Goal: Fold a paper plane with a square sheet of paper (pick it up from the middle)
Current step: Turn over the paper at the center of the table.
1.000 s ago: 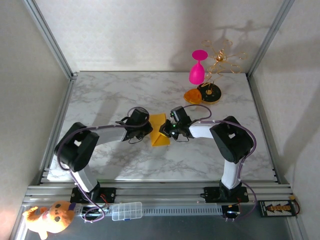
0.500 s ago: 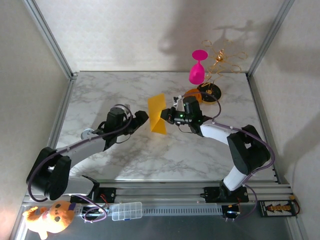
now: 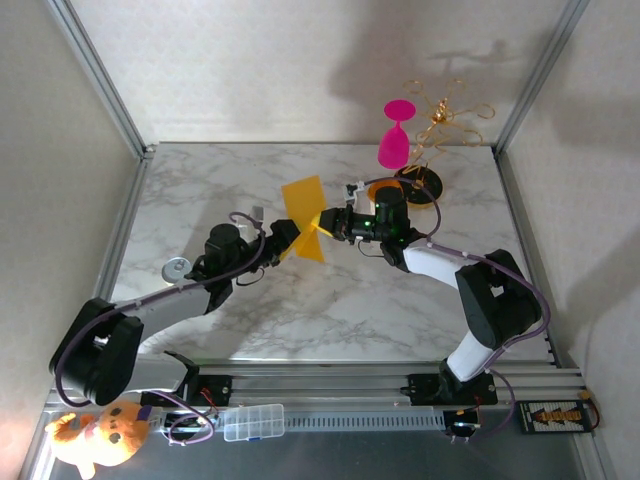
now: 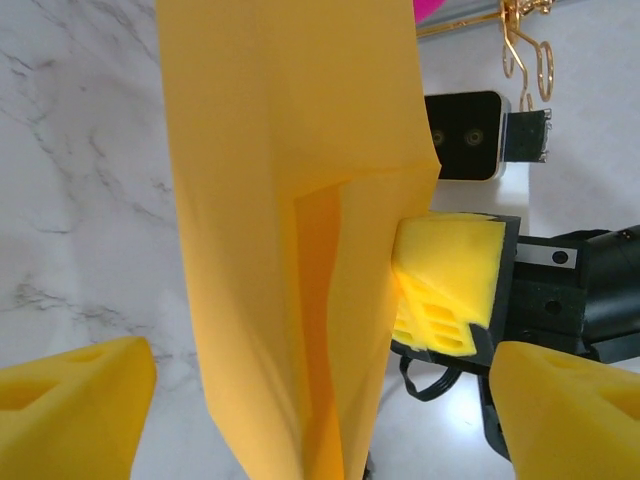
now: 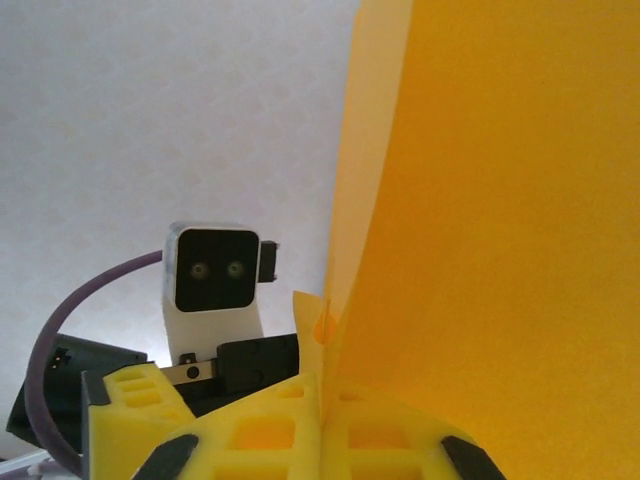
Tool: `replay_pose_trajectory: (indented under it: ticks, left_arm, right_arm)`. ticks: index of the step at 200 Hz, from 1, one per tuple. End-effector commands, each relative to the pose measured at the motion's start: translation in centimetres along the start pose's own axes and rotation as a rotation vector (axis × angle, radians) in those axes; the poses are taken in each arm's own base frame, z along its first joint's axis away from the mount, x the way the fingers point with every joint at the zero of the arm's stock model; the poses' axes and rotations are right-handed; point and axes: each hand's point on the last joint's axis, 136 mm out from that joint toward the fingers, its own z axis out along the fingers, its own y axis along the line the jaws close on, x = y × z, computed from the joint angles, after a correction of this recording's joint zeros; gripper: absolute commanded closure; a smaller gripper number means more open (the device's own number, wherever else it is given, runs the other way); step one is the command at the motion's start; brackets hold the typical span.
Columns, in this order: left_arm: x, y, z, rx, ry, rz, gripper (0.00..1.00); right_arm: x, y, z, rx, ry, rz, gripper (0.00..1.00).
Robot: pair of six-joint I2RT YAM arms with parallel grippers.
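The square sheet of paper [image 3: 303,200] is creased yellow-orange paper, held upright in the air above the table's middle. My right gripper [image 3: 332,225] is shut on its right edge; in the right wrist view the pads [image 5: 260,440] of that gripper [image 5: 320,420] pinch the sheet [image 5: 490,200], which rises above them. My left gripper [image 3: 293,240] is open just left of the sheet. In the left wrist view the folded sheet [image 4: 290,200] hangs between that gripper's [image 4: 320,420] spread fingers [image 4: 75,400] and touches neither. The right gripper's pads [image 4: 450,270] grip its edge.
A pink goblet [image 3: 394,135], a gold wire stand [image 3: 445,112] and an orange-and-black disc [image 3: 418,186] stand at the back right of the marble table [image 3: 200,190]. A small silver round object [image 3: 178,268] lies by the left arm. A plush toy [image 3: 100,435] and a clear box [image 3: 254,421] sit below the front rail.
My left gripper has opened and let go of the paper. The right gripper has lifted the sheet off the table, up and toward the back. The left arm has risen too.
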Motion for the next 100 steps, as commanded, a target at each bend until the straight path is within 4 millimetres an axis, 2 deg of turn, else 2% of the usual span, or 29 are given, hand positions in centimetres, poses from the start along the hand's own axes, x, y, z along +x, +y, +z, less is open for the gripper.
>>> replay_pose_trajectory:
  ticks: [1,37,68,100]
  left_arm:
    - [-0.34,-3.25,0.29,0.117,0.005,0.029,0.21]
    - [-0.58,-3.94,0.11,0.138,-0.007,0.039,0.47]
    - [-0.77,-4.08,0.22,0.14,-0.013,0.044,0.63]
    - [-0.82,-3.3,0.89,0.102,0.002,0.03,0.76]
  right_arm:
    - [-0.04,1.37,-0.6,-0.058,0.005,-0.009,0.99]
    - [0.04,1.39,-0.83,-0.062,0.007,0.0,0.99]
    - [0.1,1.23,-0.82,-0.06,0.012,0.005,0.99]
    - [0.04,0.9,-0.87,-0.049,0.011,0.011,0.94]
